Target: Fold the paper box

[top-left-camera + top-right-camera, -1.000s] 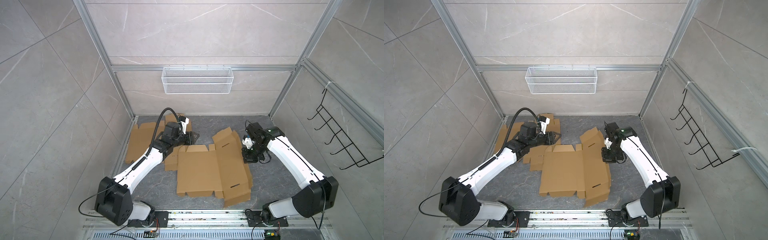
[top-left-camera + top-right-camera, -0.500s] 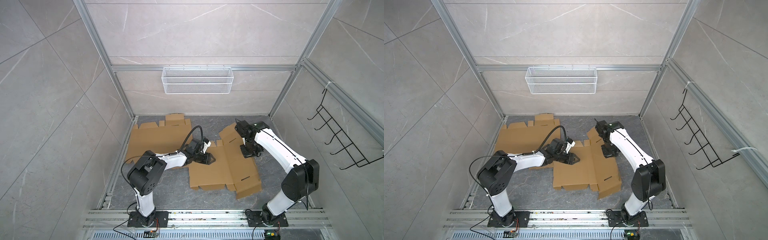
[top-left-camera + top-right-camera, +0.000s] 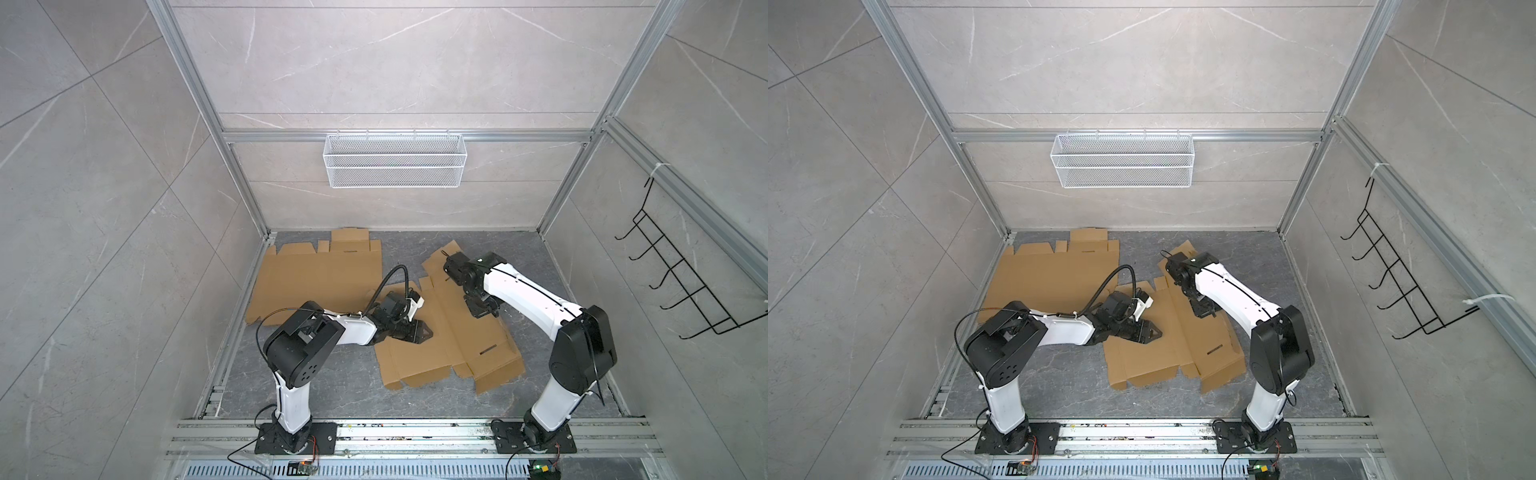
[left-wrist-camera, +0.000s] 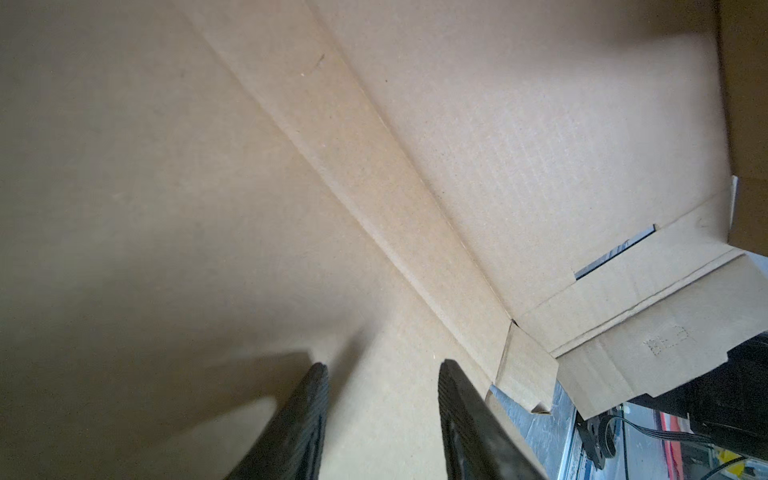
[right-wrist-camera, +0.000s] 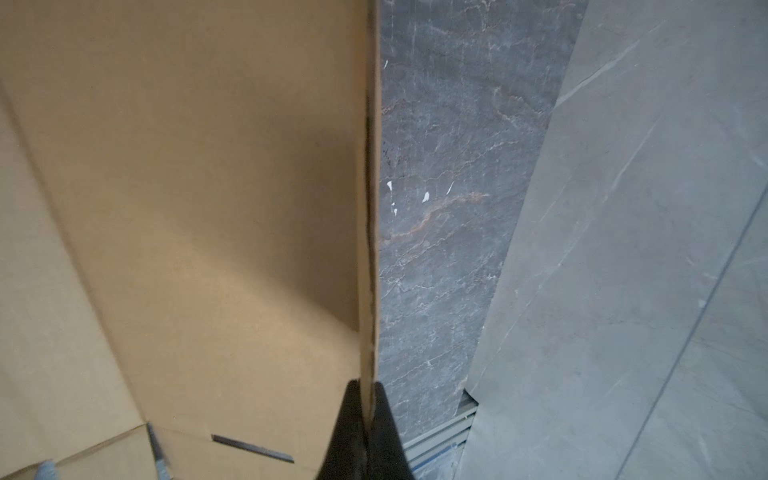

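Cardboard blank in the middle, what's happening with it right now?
Both arms are on the box blank, which lies mostly flat and unfolded. The right gripper is shut on a panel edge on its right side, which looks lifted a little. The left gripper is open, tips down at the middle panel, holding nothing. A second blank lies flat at the back left, untouched.

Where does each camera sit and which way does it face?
Top views: high at the front, looking down and back toward the wire basket; left arm and right arm show whole, over the box blank.
Left wrist: on the left arm, looking along the open left gripper onto the box blank; both fingers show.
Right wrist: looking along the right gripper, shut on the box blank's edge, floor beyond.
Shared: all show the box blank.
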{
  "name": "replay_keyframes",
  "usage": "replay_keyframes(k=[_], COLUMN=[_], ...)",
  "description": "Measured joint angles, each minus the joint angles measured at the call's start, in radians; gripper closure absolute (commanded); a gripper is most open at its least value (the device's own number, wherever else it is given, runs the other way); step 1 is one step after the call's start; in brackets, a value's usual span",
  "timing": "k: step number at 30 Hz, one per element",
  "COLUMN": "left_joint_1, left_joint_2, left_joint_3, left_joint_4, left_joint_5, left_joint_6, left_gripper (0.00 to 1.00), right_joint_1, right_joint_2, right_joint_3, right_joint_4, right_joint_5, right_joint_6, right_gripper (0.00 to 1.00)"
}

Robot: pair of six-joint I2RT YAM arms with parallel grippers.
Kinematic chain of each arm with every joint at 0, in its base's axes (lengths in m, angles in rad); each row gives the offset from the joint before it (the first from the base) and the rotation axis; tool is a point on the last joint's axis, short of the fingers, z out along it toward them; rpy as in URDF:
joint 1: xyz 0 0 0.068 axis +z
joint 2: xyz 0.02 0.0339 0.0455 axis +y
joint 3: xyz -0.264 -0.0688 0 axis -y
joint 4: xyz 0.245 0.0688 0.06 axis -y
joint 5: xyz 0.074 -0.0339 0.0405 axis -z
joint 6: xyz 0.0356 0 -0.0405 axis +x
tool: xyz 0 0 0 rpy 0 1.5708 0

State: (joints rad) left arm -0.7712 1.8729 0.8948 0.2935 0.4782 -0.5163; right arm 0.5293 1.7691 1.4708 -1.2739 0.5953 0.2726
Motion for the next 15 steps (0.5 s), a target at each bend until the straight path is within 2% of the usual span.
replay_keyframes(k=[5, 10, 12, 15], left_joint_1=[-0.001, 0.016, 0.049, 0.154], left_joint_2=[-0.001, -0.061, -0.116, -0.227], left_joint_3=[0.0, 0.0, 0.0, 0.008], left_joint_4=[0.007, -0.056, -0.077, -0.093], left_joint_5=[-0.004, -0.007, 0.002, 0.019], left_joint_6=[-0.005, 0.0, -0.002, -0.004], left_gripper=[0.53, 0.52, 0.52, 0.51], right_joint_1=[0.031, 0.06, 0.063, 0.064], right_joint_2=[0.031, -0.016, -0.048, -0.097], right_joint_3=[0.0, 0.0, 0.0, 0.0], right_joint_4=[0.011, 0.071, 0.097, 0.151], right_joint_5=[0.111, 0.19, 0.216, 0.249], right_joint_6=[0.018, -0.074, -0.122, -0.221], right_gripper=[1.0, 1.0, 1.0, 1.0])
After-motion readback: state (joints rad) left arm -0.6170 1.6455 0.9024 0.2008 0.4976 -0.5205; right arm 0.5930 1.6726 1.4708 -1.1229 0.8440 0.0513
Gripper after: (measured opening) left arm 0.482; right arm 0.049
